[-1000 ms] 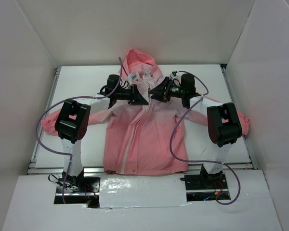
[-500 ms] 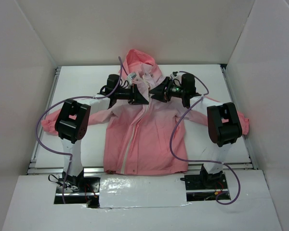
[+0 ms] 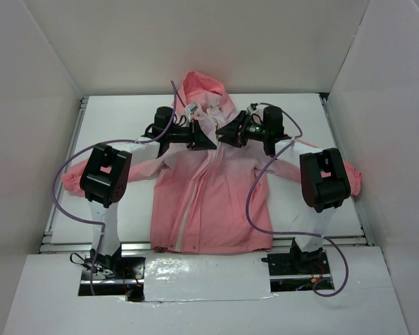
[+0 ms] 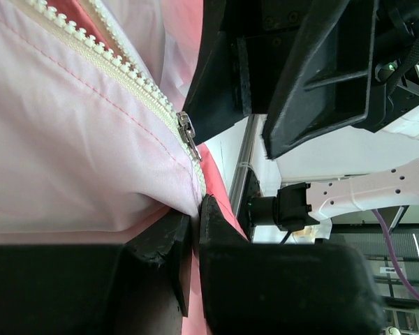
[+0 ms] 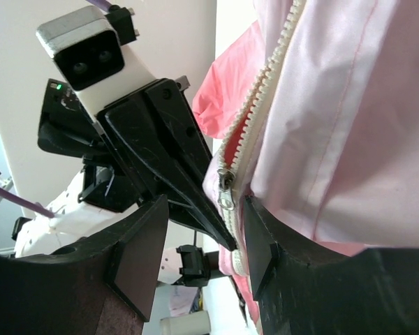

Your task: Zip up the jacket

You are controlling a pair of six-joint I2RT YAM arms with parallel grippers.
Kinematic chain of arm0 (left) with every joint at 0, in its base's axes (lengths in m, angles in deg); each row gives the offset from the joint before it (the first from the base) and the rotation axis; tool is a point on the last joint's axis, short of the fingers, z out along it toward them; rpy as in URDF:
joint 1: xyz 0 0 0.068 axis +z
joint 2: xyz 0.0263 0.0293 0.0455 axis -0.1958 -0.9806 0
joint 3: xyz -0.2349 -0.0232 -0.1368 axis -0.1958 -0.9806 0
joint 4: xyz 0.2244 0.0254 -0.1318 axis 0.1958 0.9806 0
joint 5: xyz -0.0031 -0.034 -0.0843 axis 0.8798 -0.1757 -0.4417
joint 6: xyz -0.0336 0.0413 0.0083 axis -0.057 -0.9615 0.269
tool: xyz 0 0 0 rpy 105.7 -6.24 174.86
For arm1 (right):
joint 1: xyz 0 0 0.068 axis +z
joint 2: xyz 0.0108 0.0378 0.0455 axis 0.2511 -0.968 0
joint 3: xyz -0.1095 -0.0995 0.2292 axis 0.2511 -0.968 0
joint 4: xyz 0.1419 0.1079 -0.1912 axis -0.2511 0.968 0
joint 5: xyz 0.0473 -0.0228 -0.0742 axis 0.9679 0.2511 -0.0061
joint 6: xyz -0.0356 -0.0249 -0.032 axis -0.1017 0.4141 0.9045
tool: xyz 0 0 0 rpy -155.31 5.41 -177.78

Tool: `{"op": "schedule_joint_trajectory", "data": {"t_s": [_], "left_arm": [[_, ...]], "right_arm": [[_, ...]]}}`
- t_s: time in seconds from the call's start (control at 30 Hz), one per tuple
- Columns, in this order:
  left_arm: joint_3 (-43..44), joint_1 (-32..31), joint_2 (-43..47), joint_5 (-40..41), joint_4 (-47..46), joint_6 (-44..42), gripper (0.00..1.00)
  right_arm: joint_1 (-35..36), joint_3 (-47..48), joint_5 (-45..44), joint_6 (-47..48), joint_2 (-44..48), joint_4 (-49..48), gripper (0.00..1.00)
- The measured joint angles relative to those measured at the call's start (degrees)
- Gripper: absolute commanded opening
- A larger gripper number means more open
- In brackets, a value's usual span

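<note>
Left wrist: left gripper (image 4: 195, 213) pinches the jacket (image 4: 77, 139), probably for tension, while right gripper (image 5: 204, 230) sits spread around the zipper pull (image 5: 226, 190).

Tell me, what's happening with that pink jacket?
A robot is zipping up the jacket, which lies flat on the table. The left tool pinches the fabric beside the zipper slider, while the right tool stands open around the slider. Most of the front looks zipped already.

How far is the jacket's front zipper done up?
Partly zipped. The slider sits at the chest of the jacket; teeth meet below it and part above, toward the hood.
</note>
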Motion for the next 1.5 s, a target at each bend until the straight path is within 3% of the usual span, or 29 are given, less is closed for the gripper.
{"op": "schedule_joint_trajectory", "data": {"t_s": [0.63, 1.03, 1.27, 1.5], "left_arm": [[-0.02, 0.00, -1.84, -0.81, -2.80, 1.79, 0.00], [-0.02, 0.00, -2.54, -1.03, -4.00, 2.97, 0.00], [-0.02, 0.00, -2.60, -1.01, -4.04, 2.95, 0.00], [0.00, 0.00, -2.60, -1.16, -4.35, 2.99, 0.00]], "right_arm": [[0.00, 0.33, 0.61, -3.15, -1.27, -3.69, 0.54], [0.02, 0.28, 0.74, -4.20, -2.75, -5.03, 0.48], [0.02, 0.24, 1.25, -5.55, -4.35, -6.49, 0.34], [0.02, -0.13, 1.46, -6.54, -4.57, -7.02, 0.11]]}}
